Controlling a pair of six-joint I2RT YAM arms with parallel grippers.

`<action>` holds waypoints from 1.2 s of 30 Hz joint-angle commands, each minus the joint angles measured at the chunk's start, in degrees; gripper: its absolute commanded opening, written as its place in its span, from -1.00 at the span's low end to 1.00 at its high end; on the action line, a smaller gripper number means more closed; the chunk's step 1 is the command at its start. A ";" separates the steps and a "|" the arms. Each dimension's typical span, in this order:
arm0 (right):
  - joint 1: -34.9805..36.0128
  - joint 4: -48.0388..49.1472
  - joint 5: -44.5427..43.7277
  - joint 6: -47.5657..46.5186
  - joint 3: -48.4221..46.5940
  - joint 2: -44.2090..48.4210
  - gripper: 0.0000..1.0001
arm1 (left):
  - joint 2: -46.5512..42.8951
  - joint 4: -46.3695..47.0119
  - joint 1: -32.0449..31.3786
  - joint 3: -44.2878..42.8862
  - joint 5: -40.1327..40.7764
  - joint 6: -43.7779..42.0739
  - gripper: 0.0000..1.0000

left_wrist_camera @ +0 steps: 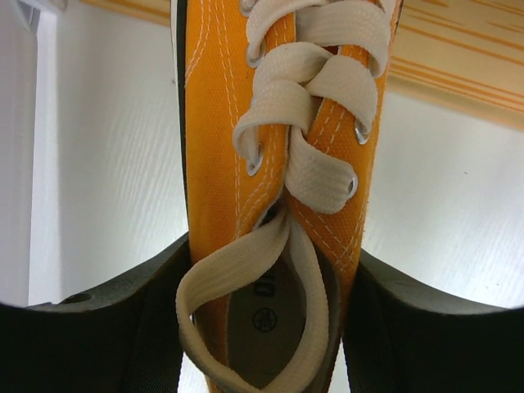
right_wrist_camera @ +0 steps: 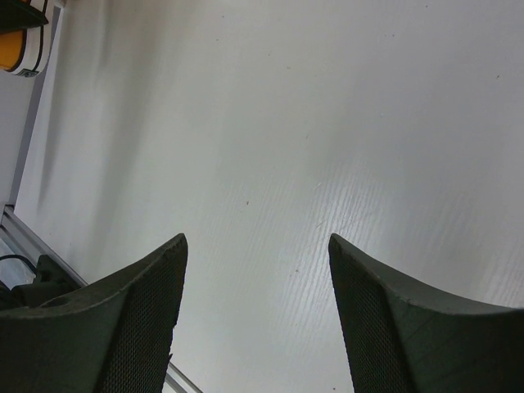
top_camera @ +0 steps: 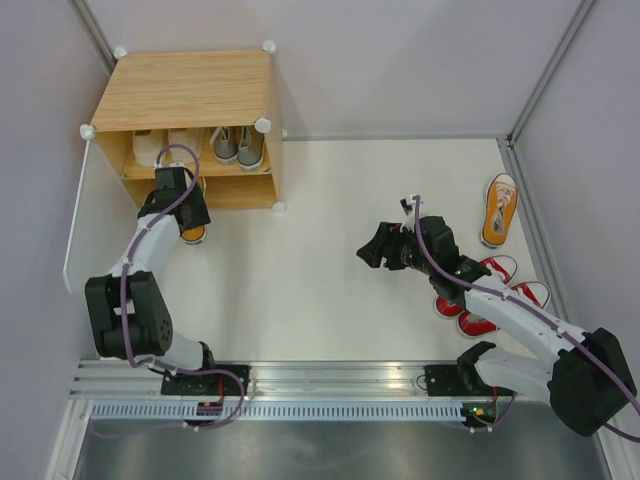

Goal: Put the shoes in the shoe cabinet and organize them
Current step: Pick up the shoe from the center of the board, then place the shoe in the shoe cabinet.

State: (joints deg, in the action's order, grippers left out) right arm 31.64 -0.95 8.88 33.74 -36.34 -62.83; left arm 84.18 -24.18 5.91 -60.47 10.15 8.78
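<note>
Nearest the arm bases, on the right, the red pair (top_camera: 482,296) lies on the table (top_camera: 320,300), partly under the right arm. Just beyond it the right gripper (top_camera: 372,250) hangs over bare table with its jaws spread and nothing between them. Farther out on the right, the second orange shoe (top_camera: 499,210) lies alone, well apart from everything else.

Across on the left, the left gripper (left_wrist_camera: 268,266) clasps the orange shoe (left_wrist_camera: 237,123) just in front of the lower compartment of the shoe cabinet (top_camera: 185,90). In the left wrist view its fingers (left_wrist_camera: 106,327) press on both canvas sides at the collar, with a loose lace loop draped over the opening. On the cabinet's upper shelf stand the cream pair (top_camera: 165,146) and the grey pair (top_camera: 240,146).

The shoe is probably light. Its canvas upper looks soft and likely gives under a squeeze, while the rubber sole should stay stiff. A hold across the sides low down, where the sole wall backs the cloth, seems firmest. Held at the collar, the toe may sag, and the trailing lace could catch on the shelf edge.
</note>
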 commanded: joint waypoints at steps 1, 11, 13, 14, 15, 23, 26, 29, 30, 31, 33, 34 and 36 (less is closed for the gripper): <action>-0.26 -0.45 -1.50 -1.39 -0.75 0.34 0.48 | 3.08 9.77 2.25 -4.39 -1.36 -6.74 -0.95; -0.26 -0.02 -1.50 -1.74 -0.93 -1.59 0.47 | 4.85 13.90 9.91 -3.96 -2.16 -8.69 -0.94; -0.26 -0.10 -1.59 -1.74 -0.84 -1.60 0.46 | 5.64 16.35 10.00 -4.48 -1.54 -12.45 -0.92; -0.17 -0.02 -1.50 -1.74 -0.84 -1.51 0.46 | 6.16 17.15 10.00 -4.57 -1.63 -13.51 -0.92; -0.26 -0.10 -1.76 -1.92 -0.84 -1.51 0.47 | 7.47 17.85 10.00 -4.83 -1.54 -14.65 -0.91; -0.26 -0.46 -2.99 -2.53 -1.02 -1.60 0.46 | 13.29 24.00 10.61 -5.99 0.75 -19.84 -0.91; -0.17 -0.72 -3.52 -2.97 -1.19 -1.51 0.46 | 14.51 27.00 11.14 -6.06 1.63 -20.55 -0.89; -0.17 -0.81 -4.40 -3.32 -1.19 -1.16 0.46 | 17.14 25.24 12.10 -9.40 1.19 -19.50 -0.88; -0.26 -0.81 -4.32 -3.33 -1.19 -1.33 0.46 | 17.59 25.41 12.11 -10.19 1.27 -19.41 -0.88; -0.17 -0.63 -4.40 -3.24 -1.19 -1.42 0.46 | 18.38 25.68 12.11 -10.46 1.36 -19.76 -0.87; -0.26 -0.72 -4.49 -3.33 -1.19 -1.59 0.46 | 19.09 26.38 12.11 -10.72 1.36 -20.72 -0.85; -0.26 -0.55 -4.49 -3.33 -1.11 -1.77 0.46 | 19.44 26.38 12.11 -10.99 1.71 -20.82 -0.83; -0.17 -0.28 -4.49 -3.33 -0.93 -1.77 0.45 | 19.88 26.21 12.28 -11.16 1.98 -19.86 -0.82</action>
State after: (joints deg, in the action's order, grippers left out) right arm 31.64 -2.20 5.34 31.42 -36.34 -64.38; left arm 104.16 -4.45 17.93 -68.20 10.66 -9.39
